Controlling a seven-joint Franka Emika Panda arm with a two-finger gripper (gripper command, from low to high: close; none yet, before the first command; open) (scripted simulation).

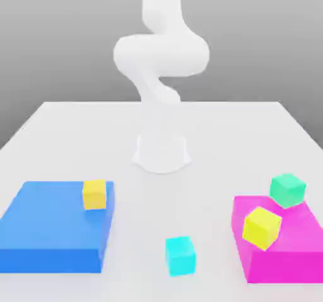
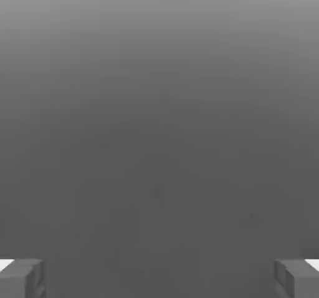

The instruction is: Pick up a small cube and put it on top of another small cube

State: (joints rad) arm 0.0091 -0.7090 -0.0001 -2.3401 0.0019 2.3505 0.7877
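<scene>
Centrally placed at the far side of the white table, the white arm is seen rising from its round base. Its gripper is shown in the hand view with the two grey fingertips spread wide apart, nothing being held between them against a plain grey backdrop. The small cyan cube is found on the bare table at the near edge, between a blue slab on the exterior view's left and a magenta slab on the right. One yellow cube is set on the blue slab's far right corner. A second yellow cube is perched tilted on the magenta slab, with a green cube just beyond it at the slab's far edge.
</scene>
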